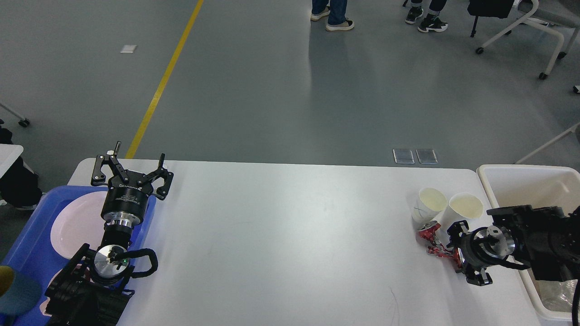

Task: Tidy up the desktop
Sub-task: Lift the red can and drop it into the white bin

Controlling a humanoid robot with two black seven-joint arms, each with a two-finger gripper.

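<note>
One white tabletop (281, 244) fills the lower frame, long axis running left-right. Blue tray (27, 258) overhangs its left edge, holding a white plate (74, 224). Cream bin (521, 185) sits at the right end; clear plastic in its near corner. Two empty paper cups (428, 203) stand near the bin, touching. Left gripper (131, 174) above the tray's far corner, fingers spread, holding nothing. Right gripper (446, 246) at a crushed red can (428, 233) just below the cups; can't tell its finger state.
</note>
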